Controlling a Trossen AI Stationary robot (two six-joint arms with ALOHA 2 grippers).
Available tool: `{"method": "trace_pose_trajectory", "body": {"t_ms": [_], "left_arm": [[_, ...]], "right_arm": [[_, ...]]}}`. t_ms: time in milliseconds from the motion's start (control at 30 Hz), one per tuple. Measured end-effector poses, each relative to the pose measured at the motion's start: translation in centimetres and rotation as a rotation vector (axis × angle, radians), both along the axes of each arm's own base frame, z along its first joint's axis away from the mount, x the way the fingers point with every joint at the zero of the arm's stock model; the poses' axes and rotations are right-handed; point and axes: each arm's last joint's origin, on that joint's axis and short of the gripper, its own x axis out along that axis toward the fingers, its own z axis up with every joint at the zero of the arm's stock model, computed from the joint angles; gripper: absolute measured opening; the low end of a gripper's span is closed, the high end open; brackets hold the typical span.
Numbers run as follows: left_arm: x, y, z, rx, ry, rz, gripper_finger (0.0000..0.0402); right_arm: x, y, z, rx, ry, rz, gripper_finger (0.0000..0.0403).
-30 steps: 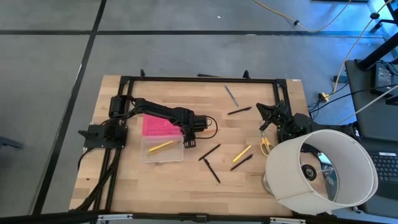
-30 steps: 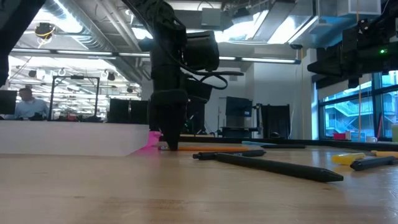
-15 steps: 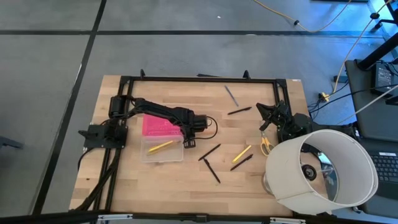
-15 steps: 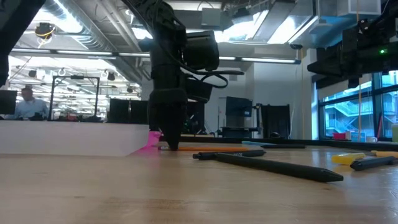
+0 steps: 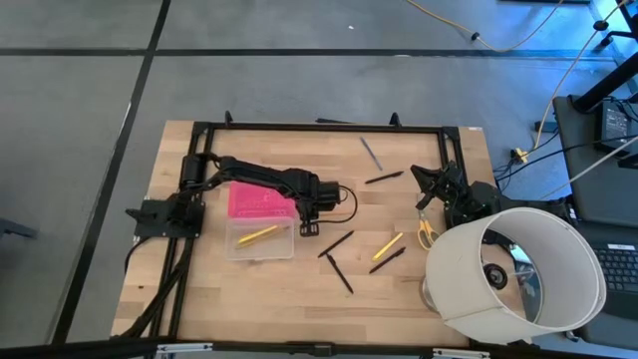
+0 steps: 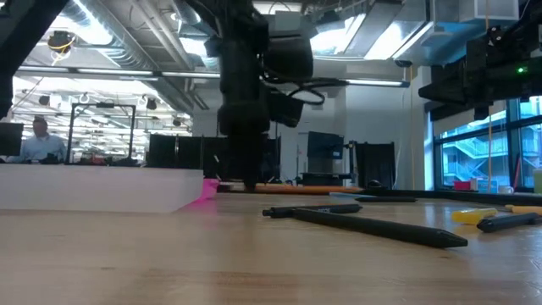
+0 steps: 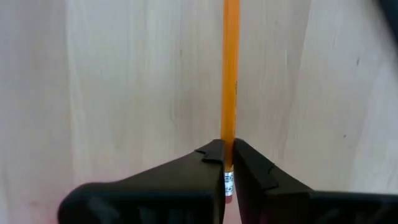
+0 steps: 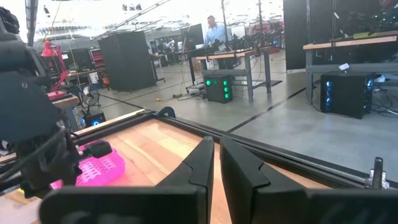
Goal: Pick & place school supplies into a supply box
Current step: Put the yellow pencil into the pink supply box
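Left end effector (image 7: 227, 163) clamped on orange pencil (image 7: 230, 74) (beside supply box (image 5: 261, 239)), arm outstretched

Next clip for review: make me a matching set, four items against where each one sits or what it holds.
Items:
1. left gripper
2. yellow pencil
3. scissors
4. right gripper

Places or states:
A. inside the clear box
B. shut on the orange pencil
C. parked near the table's right edge
D. on the table beside the lampshade

Pairs: 1-B, 2-A, 3-D, 4-C
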Motion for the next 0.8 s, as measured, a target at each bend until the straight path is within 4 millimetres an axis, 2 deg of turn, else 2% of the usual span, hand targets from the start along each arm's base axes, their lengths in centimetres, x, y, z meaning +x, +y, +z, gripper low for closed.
{"method": "trace_pose_trajectory", "body": {"t_ms": [133, 267, 467, 633, 800], "left_arm": [[0.3, 0.1, 1.1, 0.000, 0.005, 0.000, 0.0008], [-0.7, -0.1, 2.3, -0.030, 0.111, -0.002, 0.0006], [-2.1, -1.4, 5.3, -0.042, 0.076, -0.005, 0.0008], [-4.8, -2.8, 8.4, -0.026, 0.034, 0.036, 0.0007], [-8.9, -4.3, 8.5, -0.044, 0.047, 0.097, 0.0010]], "right_arm": [[0.0, 0.0, 0.0, 0.001, 0.000, 0.000, 0.0034], [0.0, 0.0, 0.0, 0.000, 0.000, 0.000, 0.0034], [0.0, 0.0, 0.0, -0.021, 0.018, -0.002, 0.0034], [0.0, 0.0, 0.0, -0.042, 0.037, -0.003, 0.0034], [0.0, 0.0, 0.0, -0.049, 0.042, -0.004, 0.0034]]}}
